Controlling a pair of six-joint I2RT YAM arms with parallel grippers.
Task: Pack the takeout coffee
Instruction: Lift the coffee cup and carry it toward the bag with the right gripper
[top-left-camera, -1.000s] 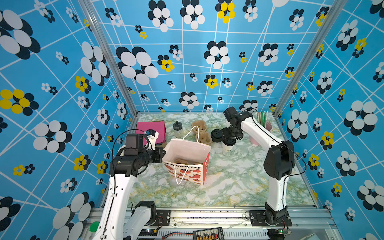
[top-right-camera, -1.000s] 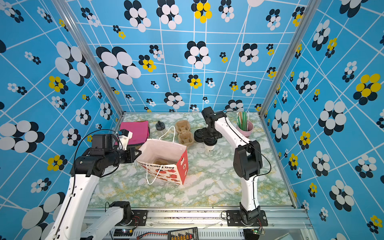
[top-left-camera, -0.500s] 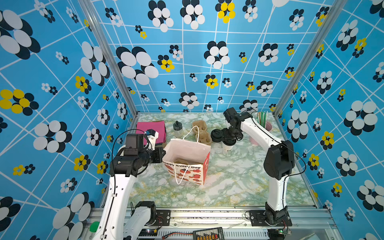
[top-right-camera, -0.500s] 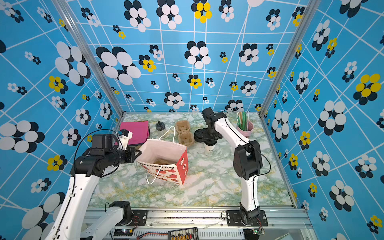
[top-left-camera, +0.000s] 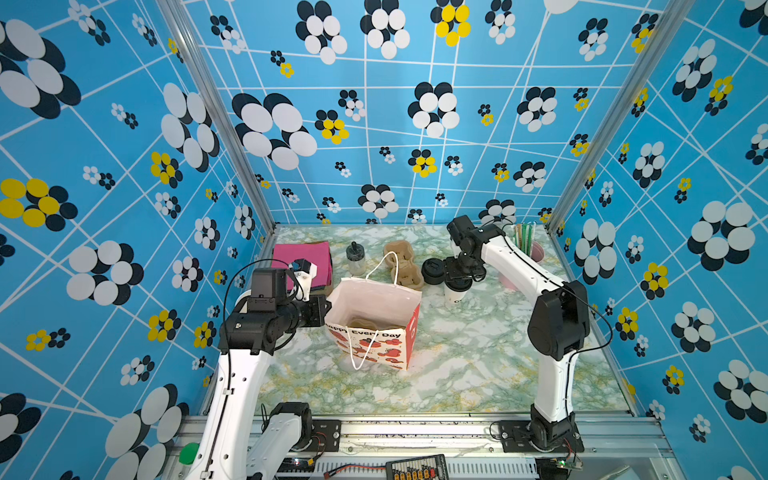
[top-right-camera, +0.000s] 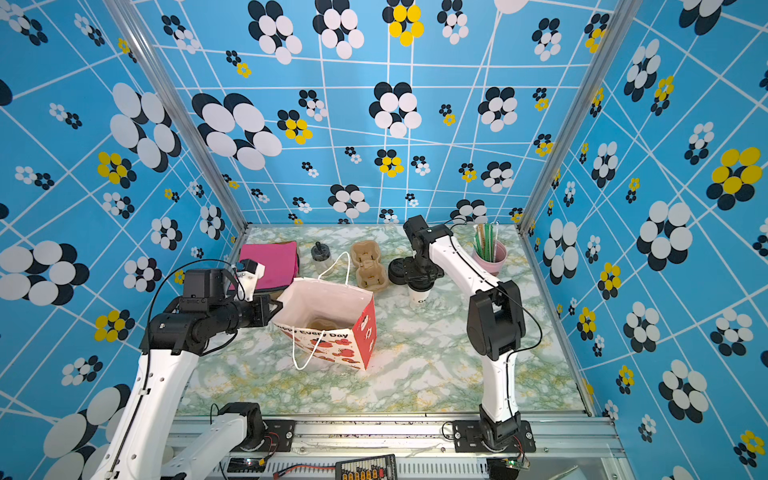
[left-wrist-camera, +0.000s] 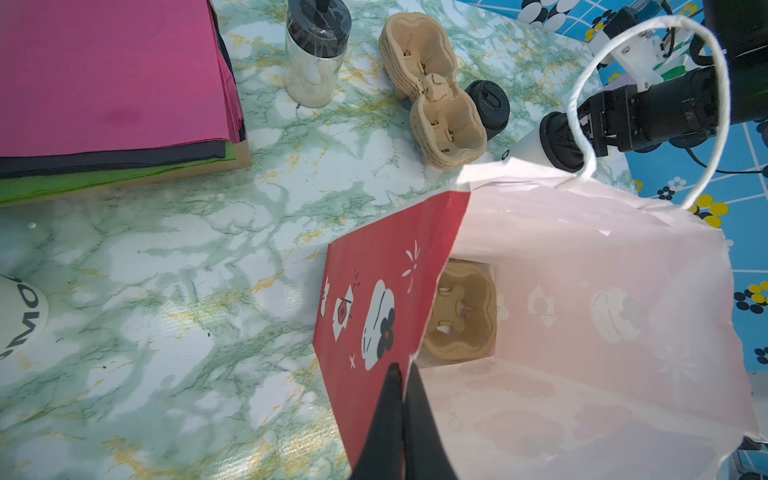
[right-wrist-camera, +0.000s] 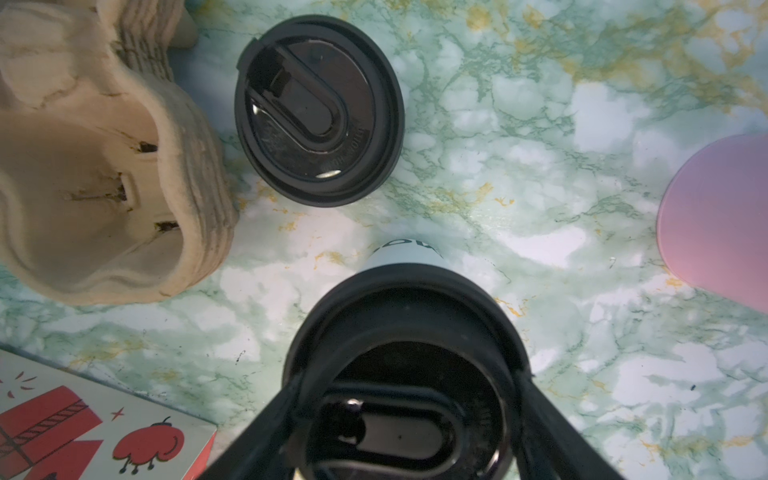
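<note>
Next to nothing has moved since a second ago: both arms, the cup and the bag sit where they were. The right gripper (right-wrist-camera: 409, 386) reaches down over the cup (top-left-camera: 456, 293) with its jaws part open around the black lid (right-wrist-camera: 399, 324), not grasping it yet (the cup seems to stand on the counter (top-left-camera: 478, 365), not lifted). The cup is toward the counter's back edge, right of middle, just beside the spare lids (right-wrist-camera: 318, 110) and near the bag (top-left-camera: 365, 345). The left gripper (left-wrist-camera: 401, 374) is clenched on the bag's rim, holding the mouth open. Done, I judge: lid on, bag open, 1 carrier (left-wrist-camera: 461, 311) lying at its bottom. Left: lift the cup, carry it over the mouth and lower it into the carrier.
</note>
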